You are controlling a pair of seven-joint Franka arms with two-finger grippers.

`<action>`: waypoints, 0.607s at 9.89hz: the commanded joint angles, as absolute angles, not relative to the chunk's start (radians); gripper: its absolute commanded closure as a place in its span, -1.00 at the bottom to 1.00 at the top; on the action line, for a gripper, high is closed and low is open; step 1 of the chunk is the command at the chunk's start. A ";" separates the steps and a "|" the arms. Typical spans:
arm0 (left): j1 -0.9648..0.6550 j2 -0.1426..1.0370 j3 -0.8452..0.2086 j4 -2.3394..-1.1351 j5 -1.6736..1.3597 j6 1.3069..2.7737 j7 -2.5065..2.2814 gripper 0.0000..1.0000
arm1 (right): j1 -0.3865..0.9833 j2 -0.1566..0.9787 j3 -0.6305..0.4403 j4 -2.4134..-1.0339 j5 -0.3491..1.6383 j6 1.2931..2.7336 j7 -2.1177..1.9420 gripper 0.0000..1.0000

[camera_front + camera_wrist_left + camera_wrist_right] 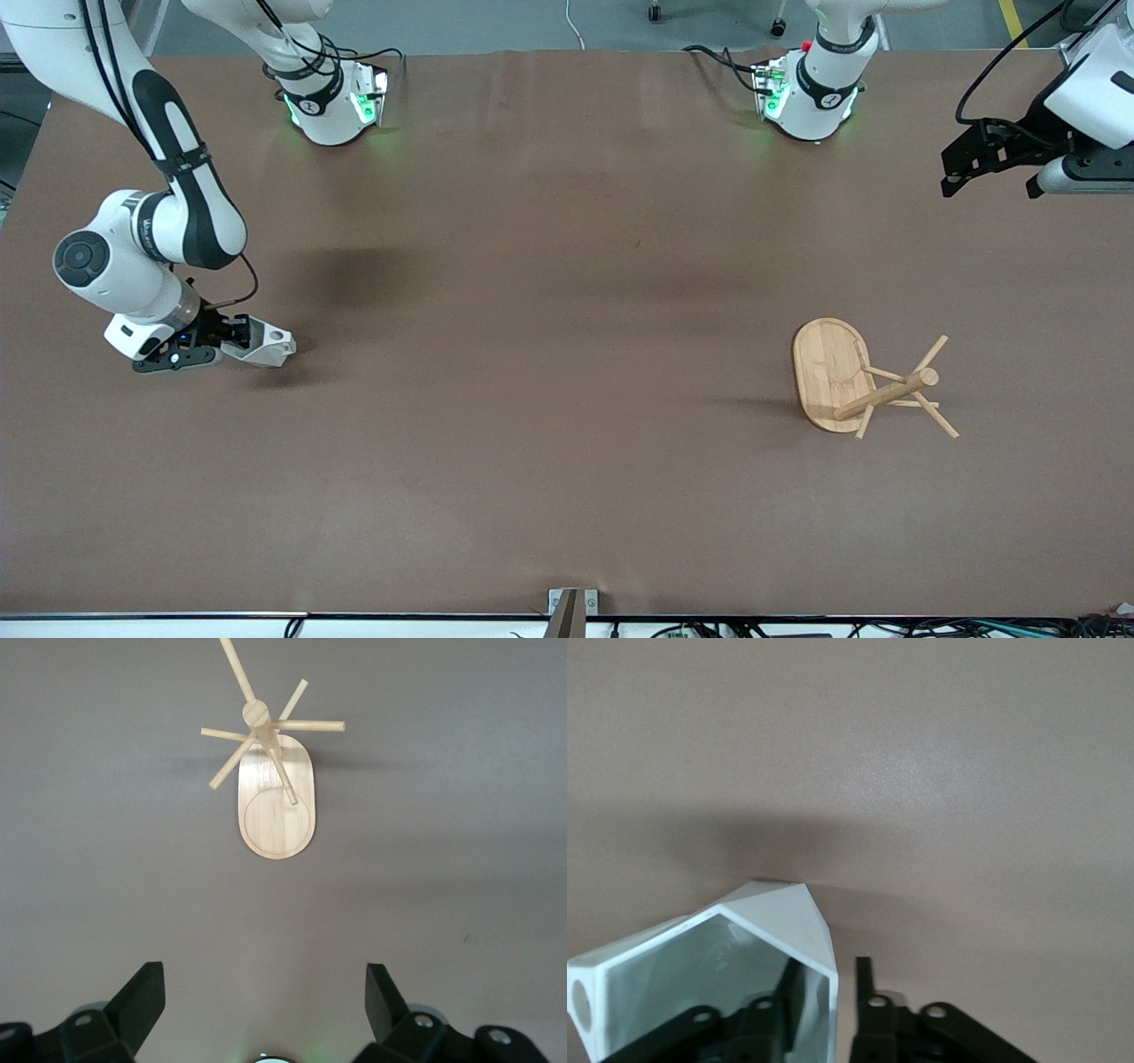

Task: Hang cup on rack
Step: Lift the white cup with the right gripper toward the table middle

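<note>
The right gripper (237, 337) is closing on the cup's (263, 345) wall, low over the desk's (532, 354) right-arm end. The left gripper (992, 173) waits spread, well apart from the rack (833, 372).

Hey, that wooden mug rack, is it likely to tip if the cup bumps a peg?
Possibly: the rack looks thin and light, with a tall post and long pegs giving leverage. Its wide oval base should resist gentle bumps, though it might slide on the smooth table.

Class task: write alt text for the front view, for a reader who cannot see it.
The right gripper is closing on the rim of a white faceted cup at the right arm's end of a brown table. A bamboo rack stands toward the left arm's end. The left gripper waits open, raised over that end.
</note>
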State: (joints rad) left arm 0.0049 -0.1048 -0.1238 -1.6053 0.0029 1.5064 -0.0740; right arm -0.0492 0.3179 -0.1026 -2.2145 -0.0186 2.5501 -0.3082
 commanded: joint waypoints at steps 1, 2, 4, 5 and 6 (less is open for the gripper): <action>0.009 -0.080 -0.124 -1.603 -0.012 1.483 -0.058 -1.00 | -0.063 0.314 -0.094 -2.218 0.030 2.563 -0.331 0.99; 0.011 -0.080 -0.123 -1.600 -0.012 1.474 -0.058 -1.00 | -0.060 0.313 -0.094 -2.206 0.037 2.551 -0.328 0.99; 0.008 -0.080 -0.121 -1.601 -0.017 1.473 -0.057 -1.00 | -0.049 0.301 -0.094 -2.101 0.044 2.355 -0.292 0.99; 0.002 -0.078 -0.124 -1.601 -0.020 1.473 -0.063 -1.00 | -0.045 0.302 -0.092 -1.994 0.049 2.153 -0.279 0.99; 0.003 -0.078 -0.126 -1.601 -0.021 1.473 -0.057 -1.00 | -0.023 0.302 -0.092 -1.892 0.075 2.006 -0.279 0.98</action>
